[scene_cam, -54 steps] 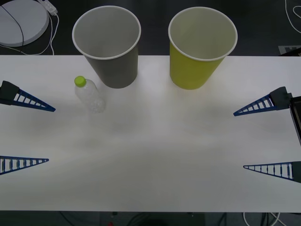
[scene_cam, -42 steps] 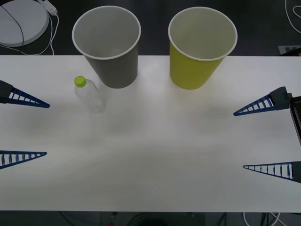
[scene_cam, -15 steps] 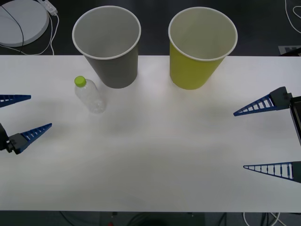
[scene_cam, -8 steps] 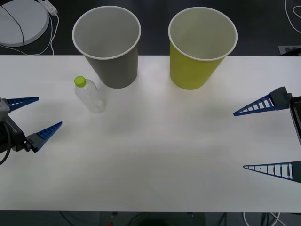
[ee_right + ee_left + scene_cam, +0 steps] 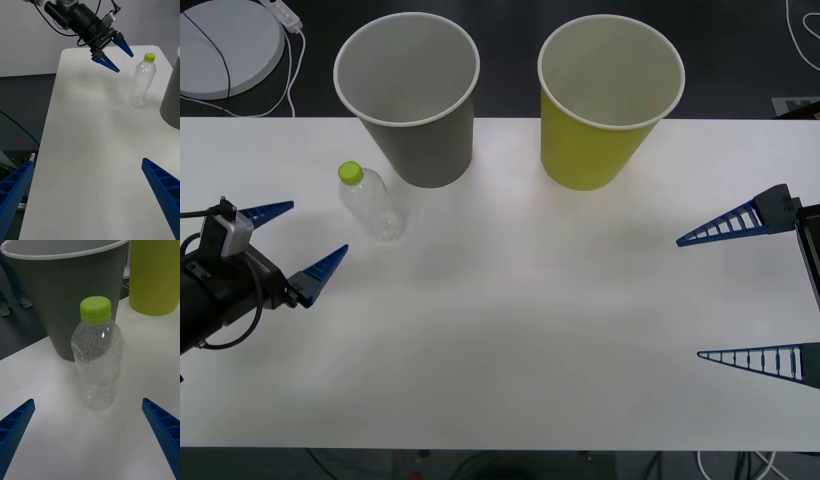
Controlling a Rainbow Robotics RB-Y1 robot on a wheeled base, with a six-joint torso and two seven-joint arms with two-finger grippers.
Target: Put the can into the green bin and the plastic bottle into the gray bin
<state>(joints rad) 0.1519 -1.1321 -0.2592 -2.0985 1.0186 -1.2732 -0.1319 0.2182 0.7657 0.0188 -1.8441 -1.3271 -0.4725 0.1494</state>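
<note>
The plastic bottle stands upright on the white table, clear with a lime-green cap, just left of the gray bin. The green bin stands to the right of the gray one. My left gripper is open at the left side of the table, its fingers pointing at the bottle a short way off; the left wrist view has the plastic bottle centred ahead between them, with the gray bin behind. My right gripper rests open at the right edge. The can is out of view.
A white round disc with cables lies beyond the table's far left corner. The white table stretches bare between the two arms. The right wrist view looks across it to the left gripper and the bottle.
My left gripper has turned and moved in from the left edge toward the bottle, its fingers still wide open and now aimed at it. The right arm, bottle and bins have not moved.
</note>
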